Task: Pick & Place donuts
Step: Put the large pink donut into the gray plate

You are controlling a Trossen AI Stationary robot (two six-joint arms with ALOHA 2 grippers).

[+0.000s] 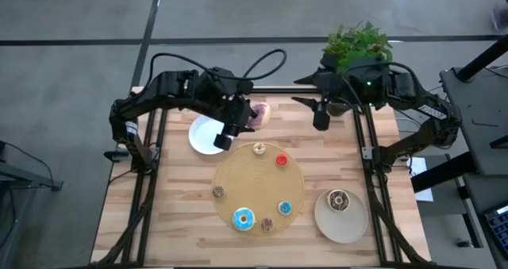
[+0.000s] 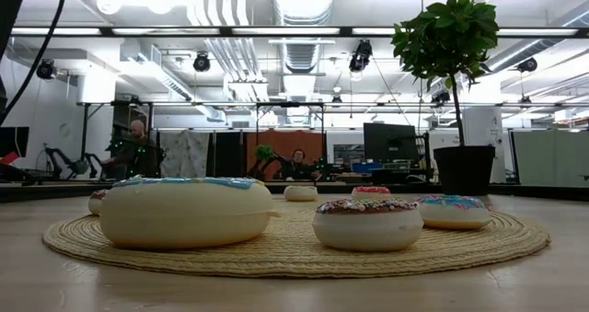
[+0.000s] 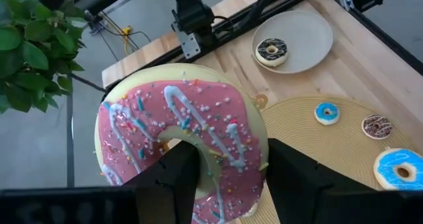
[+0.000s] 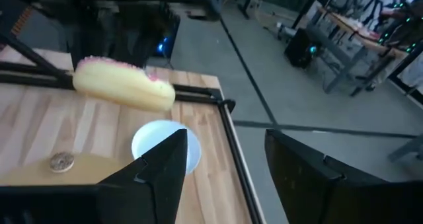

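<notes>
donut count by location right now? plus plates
Donuts on the woven mat: 6
Donut on the beige plate: 1, chocolate-iced
Donut held by the left gripper: 1, pink-iced
Total donuts: 8
Plates: 2, counting the white plate, which holds nothing

Grey concrete floor point(image 1: 79, 23), potted tree point(image 2: 448, 45), exposed ceiling ducts point(image 2: 304, 17) w/ strip lights, desks w/ monitors point(image 2: 386, 142), two people
</notes>
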